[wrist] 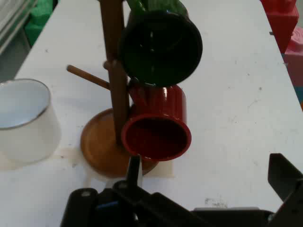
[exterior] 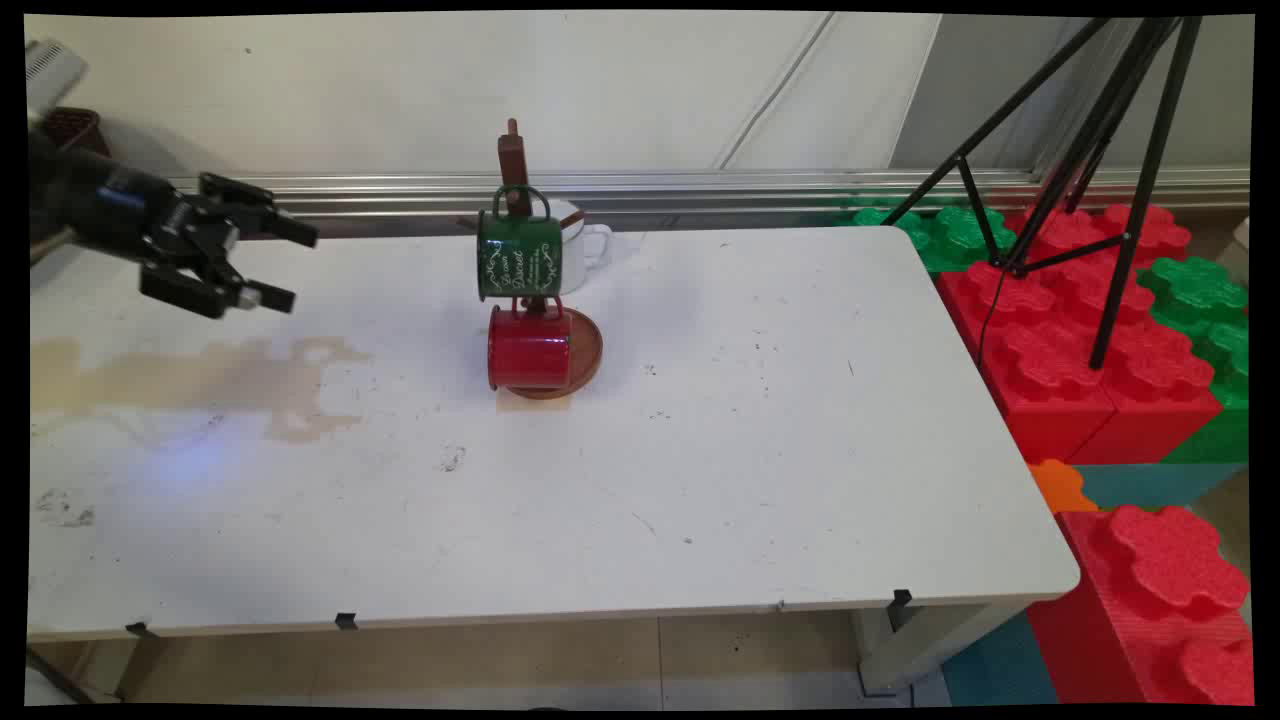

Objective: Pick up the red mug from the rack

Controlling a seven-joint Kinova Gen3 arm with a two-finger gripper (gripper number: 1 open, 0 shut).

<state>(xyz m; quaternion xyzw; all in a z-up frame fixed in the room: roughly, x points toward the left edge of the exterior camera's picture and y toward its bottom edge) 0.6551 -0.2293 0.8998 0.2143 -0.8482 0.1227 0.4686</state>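
Well, the gripper (exterior: 285, 265) hangs with fingers (wrist: 134, 171) spread apart, holding nothing. Ahead of them a red mug (wrist: 158, 130) and green mug (wrist: 160, 45) hang on a wooden mug tree (wrist: 113, 71).

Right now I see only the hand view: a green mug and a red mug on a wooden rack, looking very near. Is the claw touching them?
Observer: No. In the main view the gripper hangs open in the air at the table's left, well apart from the mug stand.
Operator: What lies on that side of the table?
Observer: A pale brown stain spreads over the white table, lower in the picture than the gripper.
Operator: Is anything written on the green mug?
Observer: Yes, the green mug has white lettering on its side, too small to read.
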